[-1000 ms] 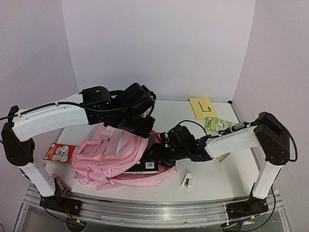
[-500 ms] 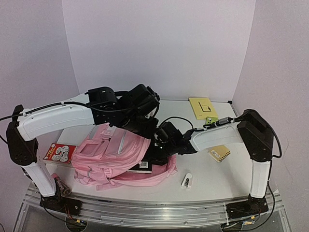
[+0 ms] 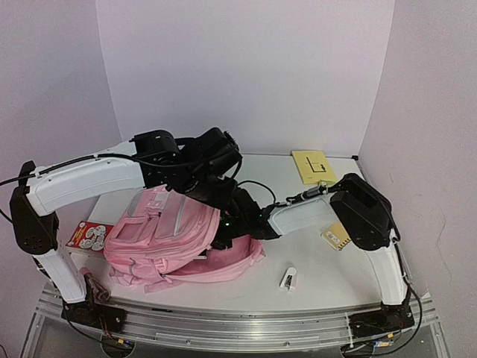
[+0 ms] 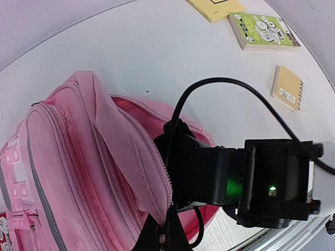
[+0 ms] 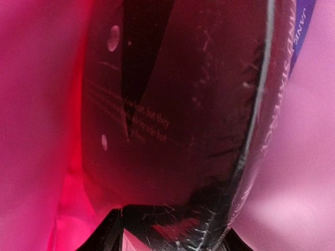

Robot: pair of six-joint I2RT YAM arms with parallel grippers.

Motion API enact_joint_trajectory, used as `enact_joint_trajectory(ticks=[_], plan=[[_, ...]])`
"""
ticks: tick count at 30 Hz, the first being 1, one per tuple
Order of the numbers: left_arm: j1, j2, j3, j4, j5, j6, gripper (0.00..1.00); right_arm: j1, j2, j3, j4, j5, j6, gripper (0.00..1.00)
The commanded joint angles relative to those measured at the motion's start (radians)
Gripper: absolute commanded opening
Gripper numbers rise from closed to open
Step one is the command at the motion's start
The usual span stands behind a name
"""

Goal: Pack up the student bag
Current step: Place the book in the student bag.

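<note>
The student bag point(image 3: 160, 235) lies on its side left of the table's middle, with its mouth facing right. In the left wrist view the student bag point(image 4: 78, 157) has its zip edge pinched by my left gripper point(image 4: 162, 236), which is shut on it and lifts the mouth. My right arm's wrist point(image 4: 251, 183) reaches into that mouth, and its fingers are hidden from above. Inside, pink lining surrounds my right gripper point(image 5: 167, 241). A black book point(image 5: 172, 104) fills the gap between its fingers.
A yellow notepad point(image 3: 313, 165) lies at the back right. A green booklet point(image 4: 264, 31) is beside it, and a tan spiral notebook point(image 3: 335, 237) lies in front of the right forearm. A small white object point(image 3: 288, 279) sits near the front, and a red card pack point(image 3: 89, 236) lies left of the bag.
My right arm has pushed left, carrying the black book out of sight into the bag. The bag has shifted slightly left. My left gripper keeps hold of the zip edge.
</note>
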Motion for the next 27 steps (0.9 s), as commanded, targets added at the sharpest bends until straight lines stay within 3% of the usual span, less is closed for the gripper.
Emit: enact_joint_trajectory(ticks=[1, 4, 7, 17, 21, 27], plan=[[-0.025, -0.014, 0.048, 0.169, -0.003, -0.006, 0.0, 0.059, 0.049, -0.071, 0.505, -0.053, 0.094, 0.49], [-0.017, -0.018, 0.033, 0.188, 0.0, -0.008, 0.0, 0.058, 0.034, -0.127, 0.668, -0.084, 0.074, 0.52], [-0.01, -0.021, 0.018, 0.204, 0.006, -0.01, 0.0, 0.051, 0.008, -0.159, 0.726, -0.094, 0.055, 0.52], [0.005, -0.022, -0.024, 0.266, 0.028, -0.003, 0.0, -0.068, -0.317, -0.57, 0.514, 0.273, -0.014, 0.71], [0.014, -0.01, -0.041, 0.293, 0.056, 0.007, 0.0, -0.124, -0.437, -0.664, 0.464, 0.287, -0.023, 0.79], [0.035, 0.022, -0.092, 0.357, 0.159, 0.031, 0.0, -0.21, -0.625, -0.72, 0.246, 0.283, -0.073, 0.81]])
